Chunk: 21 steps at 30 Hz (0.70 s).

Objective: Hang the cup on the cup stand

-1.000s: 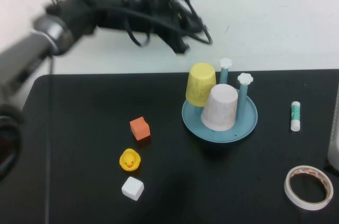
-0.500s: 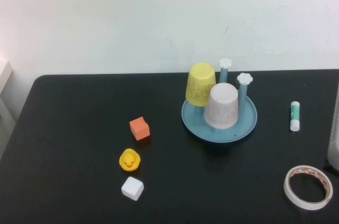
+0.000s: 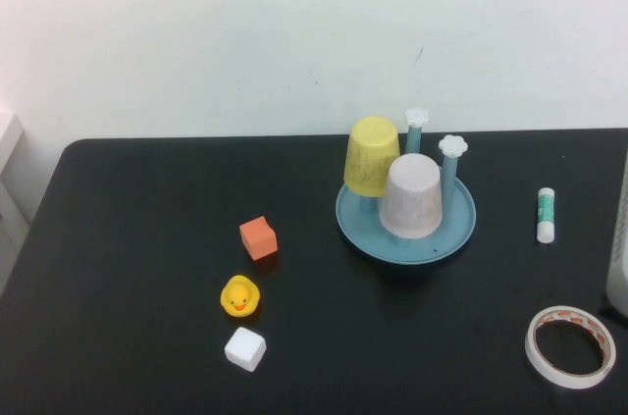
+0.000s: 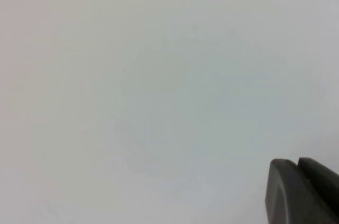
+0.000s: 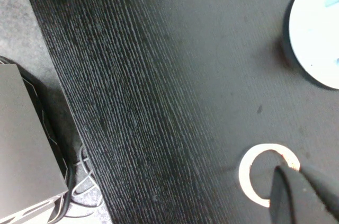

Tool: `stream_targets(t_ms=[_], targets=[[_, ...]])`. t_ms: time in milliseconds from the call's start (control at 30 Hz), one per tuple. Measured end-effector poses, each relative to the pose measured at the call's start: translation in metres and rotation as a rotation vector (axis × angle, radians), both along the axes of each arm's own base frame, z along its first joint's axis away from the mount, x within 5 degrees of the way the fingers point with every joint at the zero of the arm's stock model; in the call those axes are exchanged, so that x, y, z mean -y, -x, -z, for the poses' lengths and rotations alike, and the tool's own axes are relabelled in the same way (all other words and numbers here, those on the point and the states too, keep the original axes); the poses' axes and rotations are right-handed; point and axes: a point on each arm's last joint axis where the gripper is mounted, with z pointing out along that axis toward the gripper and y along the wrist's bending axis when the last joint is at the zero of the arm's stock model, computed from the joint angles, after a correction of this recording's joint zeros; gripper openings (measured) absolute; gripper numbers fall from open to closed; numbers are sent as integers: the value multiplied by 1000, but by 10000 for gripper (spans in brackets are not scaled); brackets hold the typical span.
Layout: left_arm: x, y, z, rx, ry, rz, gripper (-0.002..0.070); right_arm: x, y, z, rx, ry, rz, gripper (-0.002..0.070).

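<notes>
- A black table (image 3: 147, 219) seen from above, against a plain white wall.
- The cup stand (image 3: 451, 233), a round teal dish with upright posts topped by white flower caps, sits toward the far right of the table.
- The pale pink cup (image 3: 411, 197) stands upside down over the near post of the stand. Its rim looks to rest at the dish.
- A yellow cup (image 3: 372, 156) hangs upside down on a post just to the left and farther back, touching or nearly touching the pink one.
- Neither arm appears in the view from above.
- The left gripper (image 4: 303, 191) shows only in its own wrist view, as a dark tip against blank white. Its jaws are closed and hold nothing.
- The right gripper (image 5: 303, 192) shows in its wrist view above the table's right edge, near a roll of tape (image 5: 267, 173). It is closed too, and empty.
- Elsewhere on the table: an orange block (image 3: 259, 237), a rubber duck (image 3: 240, 296) and a white block (image 3: 245, 348) at left, a glue stick (image 3: 547, 215) at right.
- Judgement: the hanging step looks complete. What remains seems only for both arms to keep clear and settle at rest.
</notes>
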Motion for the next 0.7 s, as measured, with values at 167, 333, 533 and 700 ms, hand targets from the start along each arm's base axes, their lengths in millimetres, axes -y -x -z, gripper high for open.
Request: stream_targets(t_ms=[167,333,533,700], targets=[[-16,65,38,113,116,61,0,0,0,0,0,0,0,-1],[-22,90,95,80,144,83,0,0,0,0,0,0,0,-1],[-16,77,167,-99,152,88,0,0,0,0,0,0,0,-1],[-8,55,234,-309,128,82,0,0,0,0,0,0,0,-1]])
